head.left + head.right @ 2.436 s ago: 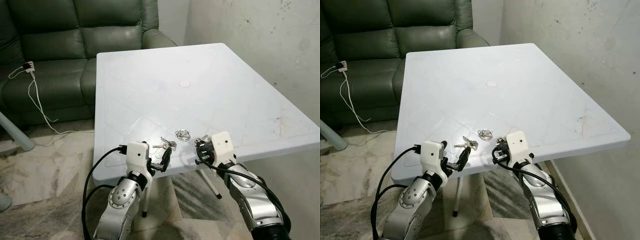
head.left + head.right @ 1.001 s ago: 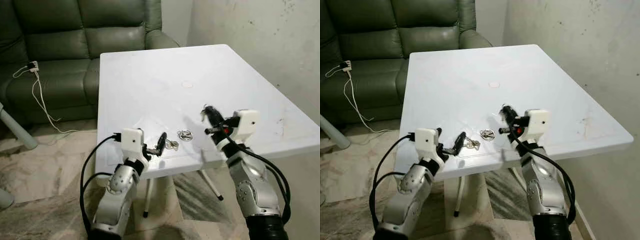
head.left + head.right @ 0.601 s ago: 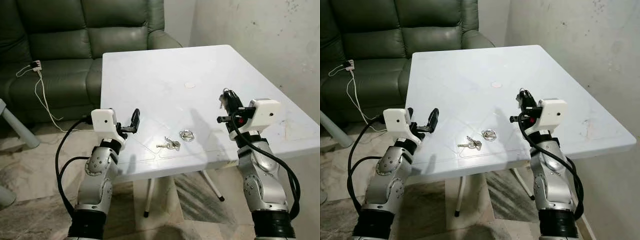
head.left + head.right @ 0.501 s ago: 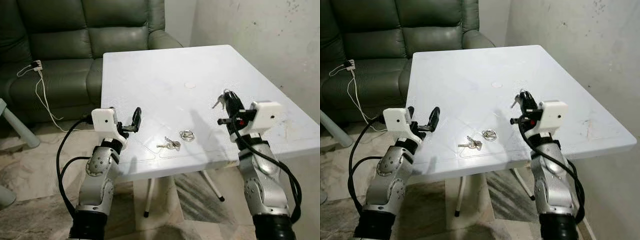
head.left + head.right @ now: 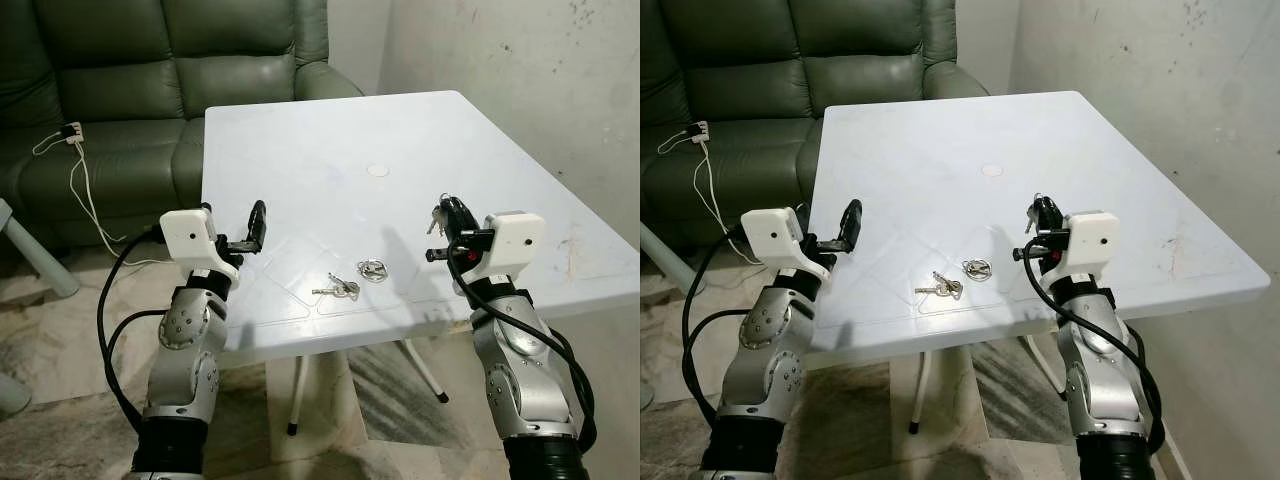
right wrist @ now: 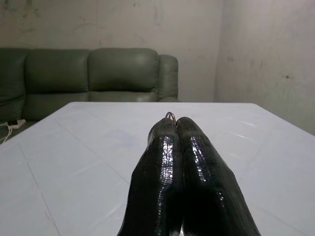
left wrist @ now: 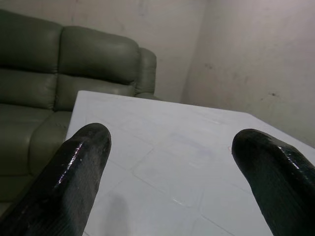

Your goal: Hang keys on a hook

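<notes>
White table point(image 5: 300, 130) fronts a green sofa point(image 5: 130, 80). Over its left edge the left gripper point(image 5: 258, 225) hangs with fingers parted, empty. Loose keys point(image 5: 338, 289) and a ring point(image 5: 372, 269) lie near the table's front edge. At the right, the right gripper point(image 5: 447, 215) pinches a key bunch point(image 5: 436, 214) aloft; the keys seem to dangle lengthwise downward. Pickup looks done; next, finding a hook.
</notes>
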`<state>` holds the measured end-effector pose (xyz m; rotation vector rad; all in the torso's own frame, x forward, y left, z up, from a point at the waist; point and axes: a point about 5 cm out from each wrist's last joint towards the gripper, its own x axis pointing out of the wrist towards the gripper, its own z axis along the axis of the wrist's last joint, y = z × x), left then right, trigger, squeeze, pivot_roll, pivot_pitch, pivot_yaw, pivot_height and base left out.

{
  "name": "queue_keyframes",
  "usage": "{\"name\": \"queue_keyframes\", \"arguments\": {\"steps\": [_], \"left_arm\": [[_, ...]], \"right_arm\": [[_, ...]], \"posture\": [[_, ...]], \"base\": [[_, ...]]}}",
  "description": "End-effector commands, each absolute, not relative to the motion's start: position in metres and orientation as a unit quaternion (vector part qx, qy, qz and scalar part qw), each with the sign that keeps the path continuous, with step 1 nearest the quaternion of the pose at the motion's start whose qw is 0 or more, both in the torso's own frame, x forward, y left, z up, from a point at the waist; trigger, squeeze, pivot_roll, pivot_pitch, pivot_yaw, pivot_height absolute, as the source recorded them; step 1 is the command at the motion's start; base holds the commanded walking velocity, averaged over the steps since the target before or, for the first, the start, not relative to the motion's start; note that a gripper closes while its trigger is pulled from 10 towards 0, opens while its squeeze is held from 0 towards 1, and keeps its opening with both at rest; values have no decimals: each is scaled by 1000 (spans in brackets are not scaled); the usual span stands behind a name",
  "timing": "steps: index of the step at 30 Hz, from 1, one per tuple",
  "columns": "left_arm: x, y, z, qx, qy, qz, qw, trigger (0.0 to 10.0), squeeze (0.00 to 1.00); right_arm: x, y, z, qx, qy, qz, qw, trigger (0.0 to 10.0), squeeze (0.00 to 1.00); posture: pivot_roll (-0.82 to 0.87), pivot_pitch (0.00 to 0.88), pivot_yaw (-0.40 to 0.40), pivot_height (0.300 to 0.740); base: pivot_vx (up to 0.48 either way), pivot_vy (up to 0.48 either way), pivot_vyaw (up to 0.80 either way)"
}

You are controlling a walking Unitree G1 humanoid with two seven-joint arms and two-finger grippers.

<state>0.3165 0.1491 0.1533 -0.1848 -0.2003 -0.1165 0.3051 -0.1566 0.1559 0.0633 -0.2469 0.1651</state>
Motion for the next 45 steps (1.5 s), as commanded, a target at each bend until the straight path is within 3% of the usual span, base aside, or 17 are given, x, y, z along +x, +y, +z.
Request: {"name": "queue_keyframes", "arguments": {"steps": [1, 45], "left_arm": [[318, 149, 157, -92, -107, -60, 988, 10000, 0], [325, 144, 157, -80, -107, -64, 989, 10000, 0]], "right_arm": [[307, -157, 158, 26, -121, 81, 989, 10000, 0], [306, -151, 155, 21, -107, 88, 990, 10000, 0]], "posture": [[-58, 0, -29, 740], [-65, 0, -29, 740]], "base": [[0, 0, -763], [0, 0, -778]]}}
